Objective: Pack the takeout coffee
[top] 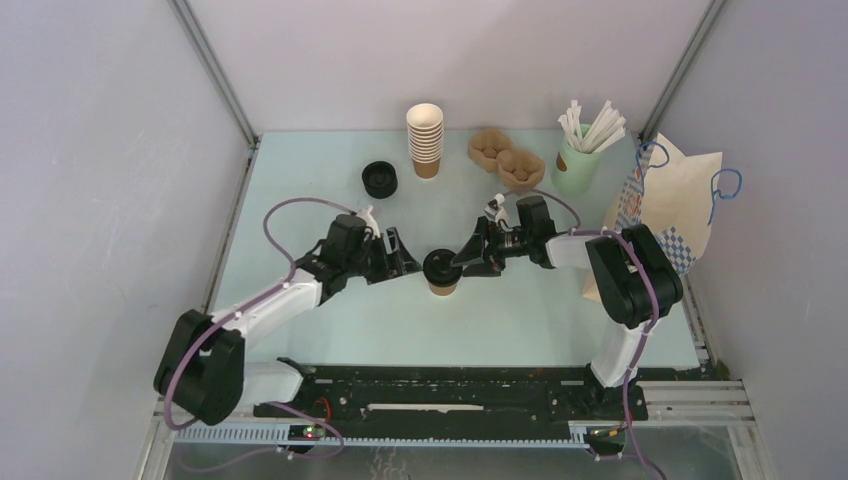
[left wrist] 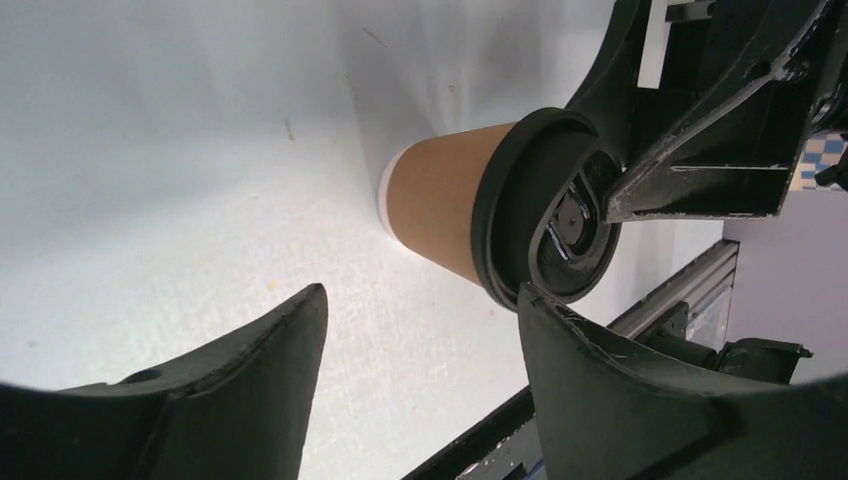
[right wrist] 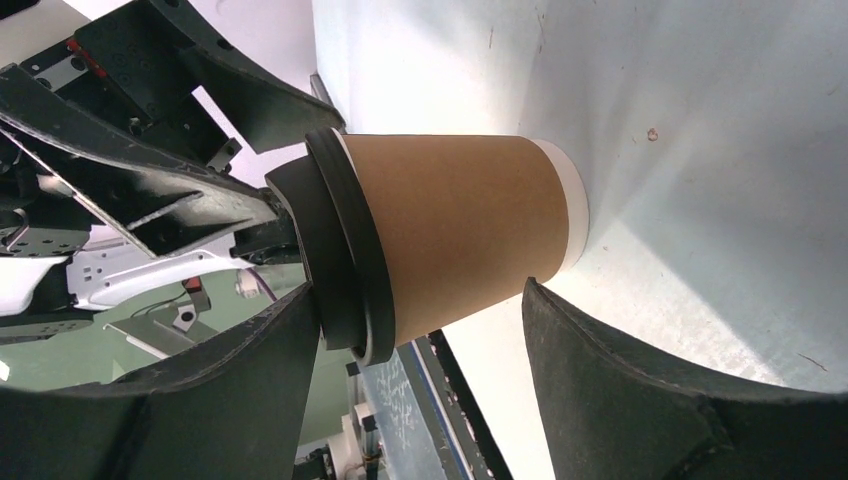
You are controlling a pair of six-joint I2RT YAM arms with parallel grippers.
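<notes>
The takeout coffee (top: pixel 441 273) is a brown paper cup with a black lid (top: pixel 439 264), standing upright mid-table. The left wrist view shows the cup (left wrist: pixel 440 205) just beyond my left gripper (left wrist: pixel 420 300), which is open and empty, its right fingertip close to the lid rim (left wrist: pixel 500 215). From above, the left gripper (top: pixel 410 262) sits just left of the cup. My right gripper (top: pixel 468 258) reaches in from the right and is open. In its wrist view the right gripper (right wrist: pixel 418 300) has one finger beside the lid (right wrist: pixel 345 250) and the other near the base of the cup (right wrist: pixel 460 230).
At the back stand a stack of paper cups (top: pixel 425 140), a stack of black lids (top: pixel 380 179), brown pulp trays (top: pixel 507 158) and a green cup of white straws (top: pixel 577 165). A paper bag with blue handles (top: pixel 665 205) stands at the right edge.
</notes>
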